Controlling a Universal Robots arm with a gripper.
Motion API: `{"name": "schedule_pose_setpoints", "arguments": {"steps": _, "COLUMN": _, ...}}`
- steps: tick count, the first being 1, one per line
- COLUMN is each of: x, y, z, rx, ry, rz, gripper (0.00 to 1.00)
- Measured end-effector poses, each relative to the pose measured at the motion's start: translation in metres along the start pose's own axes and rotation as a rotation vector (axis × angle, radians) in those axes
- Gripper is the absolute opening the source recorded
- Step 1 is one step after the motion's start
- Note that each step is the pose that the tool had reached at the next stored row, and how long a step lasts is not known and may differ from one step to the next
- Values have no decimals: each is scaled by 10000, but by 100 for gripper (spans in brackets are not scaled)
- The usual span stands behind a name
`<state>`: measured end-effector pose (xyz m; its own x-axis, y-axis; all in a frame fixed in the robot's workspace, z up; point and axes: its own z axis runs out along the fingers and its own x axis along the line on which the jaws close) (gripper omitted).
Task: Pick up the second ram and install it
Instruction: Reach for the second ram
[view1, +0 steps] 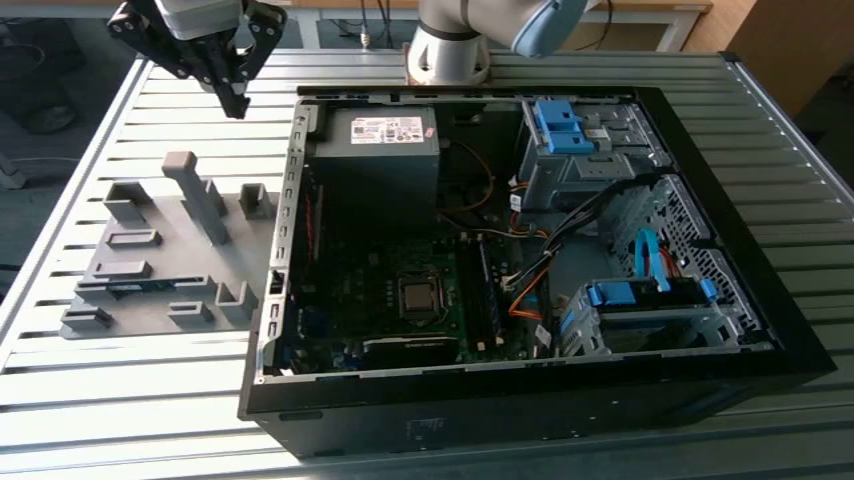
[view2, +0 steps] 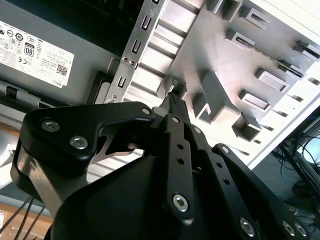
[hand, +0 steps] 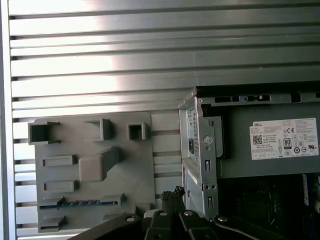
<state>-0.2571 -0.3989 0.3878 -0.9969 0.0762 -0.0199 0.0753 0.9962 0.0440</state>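
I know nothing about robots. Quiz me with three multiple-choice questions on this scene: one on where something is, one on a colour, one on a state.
1. Where does the grey holder lie?
A. Inside the PC case
B. On the slatted table, at the exterior view's left of the case
C. On the arm's base

2. What colour are the plastic drive clips in the case?
A. Blue
B. Red
C. Yellow

3. What is the state of the tool?
A. Holding the second ram
B. Holding a cable
C. Holding nothing

Answers:
1. B: the holder rests on the slats beside the case.
2. A: the clips are bright blue.
3. C: the second ram lies in the holder, apart from the tool.
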Motion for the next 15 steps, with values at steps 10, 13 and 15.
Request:
{"name": "schedule_pose_setpoints", "arguments": {"steps": 10, "x": 76, "y": -6, "z": 0, "rx": 1, "ry": 1, "rz": 1, "gripper": 11}}
{"name": "schedule_pose_setpoints", "arguments": {"steps": 13, "x": 98, "y": -8, "z": 1, "rx": 0, "ry": 0, "rz": 0, "gripper": 11}}
{"name": "schedule_pose_setpoints", "arguments": {"steps": 15, "x": 114, "y": -9, "z": 0, "rx": 0, "ry": 1, "rz": 1, "gripper": 11}}
